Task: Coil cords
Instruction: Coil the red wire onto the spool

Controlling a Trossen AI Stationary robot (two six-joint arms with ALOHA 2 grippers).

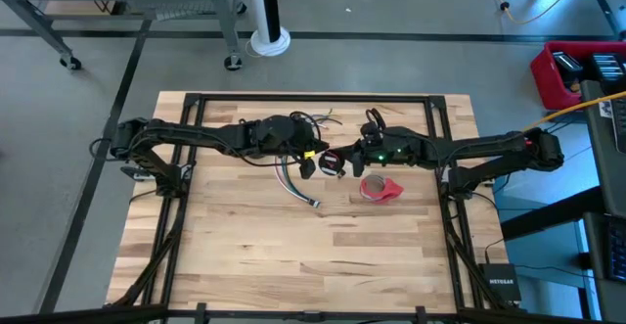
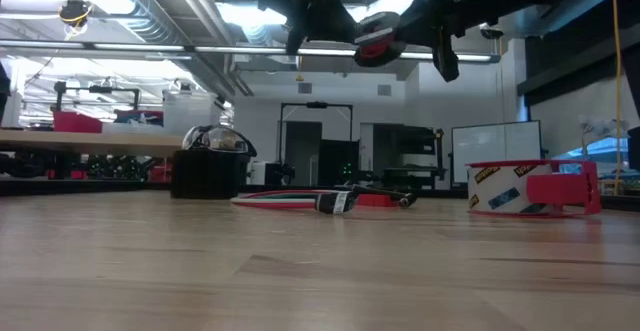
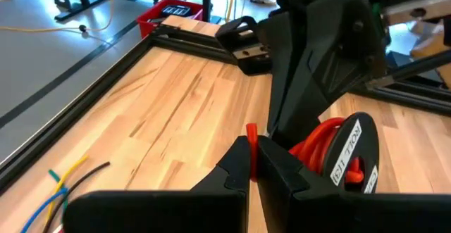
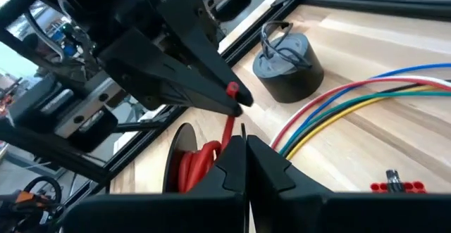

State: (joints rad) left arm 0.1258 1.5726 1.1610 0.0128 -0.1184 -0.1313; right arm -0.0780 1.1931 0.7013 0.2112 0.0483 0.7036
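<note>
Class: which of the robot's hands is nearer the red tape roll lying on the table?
Right. The right hand is raised just beside the red tape roll; the left hand is farther off.

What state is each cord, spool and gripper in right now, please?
left gripper: shut, pinching the red wire's end, above the table.
right gripper: shut on the red wire, held aloft.
red wire spool: lifted between both grippers, partly wound.
long wire bundle: lying uncoiled on the table.
small grey coil: upright on the table.
red tape roll: resting on the table.
</note>
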